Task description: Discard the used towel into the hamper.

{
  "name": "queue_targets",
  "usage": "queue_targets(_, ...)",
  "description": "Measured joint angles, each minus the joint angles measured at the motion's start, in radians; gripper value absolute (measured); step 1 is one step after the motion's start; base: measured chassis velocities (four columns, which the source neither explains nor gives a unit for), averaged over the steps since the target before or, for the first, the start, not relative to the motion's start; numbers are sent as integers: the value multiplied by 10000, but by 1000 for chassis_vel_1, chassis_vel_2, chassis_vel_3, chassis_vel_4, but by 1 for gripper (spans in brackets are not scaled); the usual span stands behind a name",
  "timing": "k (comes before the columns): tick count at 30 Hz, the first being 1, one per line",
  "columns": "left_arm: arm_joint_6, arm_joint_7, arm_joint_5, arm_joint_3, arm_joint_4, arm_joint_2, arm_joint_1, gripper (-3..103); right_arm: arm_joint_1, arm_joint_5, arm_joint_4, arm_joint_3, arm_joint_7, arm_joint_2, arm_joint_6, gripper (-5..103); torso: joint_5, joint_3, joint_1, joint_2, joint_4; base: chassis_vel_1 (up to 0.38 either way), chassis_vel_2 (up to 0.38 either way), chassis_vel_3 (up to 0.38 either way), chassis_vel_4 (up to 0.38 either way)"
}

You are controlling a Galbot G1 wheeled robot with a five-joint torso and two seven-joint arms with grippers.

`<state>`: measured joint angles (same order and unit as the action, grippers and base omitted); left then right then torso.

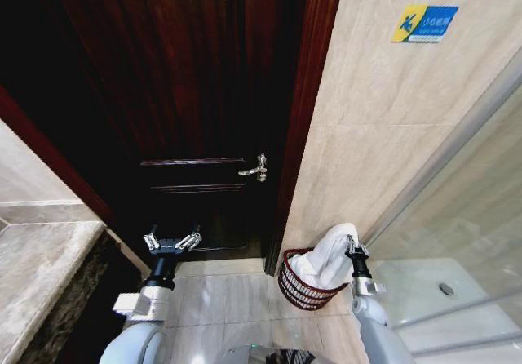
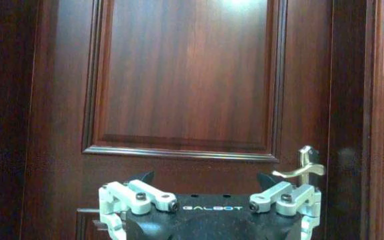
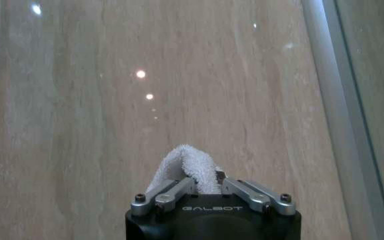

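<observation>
Holding the white terry towel point(image 1: 333, 258) pinched, your right gripper point(image 1: 352, 248) hangs above the dark red-brown wire hamper point(image 1: 300, 286) by the tiled wall. Lower before releasing; left gripper point(image 1: 172, 242) idles, jaws spread.

The floor point(image 1: 228, 299) is pale beige tile with thin grout lines. Directly on it, just below and touching-close to the right gripper point(image 1: 352, 248), stands 1 hamper point(image 1: 298, 289), set against the wall. The tiles below the left gripper point(image 1: 172, 242) are bare.
</observation>
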<state>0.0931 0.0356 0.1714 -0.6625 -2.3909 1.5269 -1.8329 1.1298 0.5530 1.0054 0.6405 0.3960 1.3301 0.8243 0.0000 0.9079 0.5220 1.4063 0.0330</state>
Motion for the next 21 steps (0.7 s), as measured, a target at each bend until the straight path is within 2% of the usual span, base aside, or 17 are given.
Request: queue_targets(21,0,0,0,0,0,0,0,100,-335,-363,-1485,-291,119,144,-4,5,0,0,0,0,0,0,0,0,0)
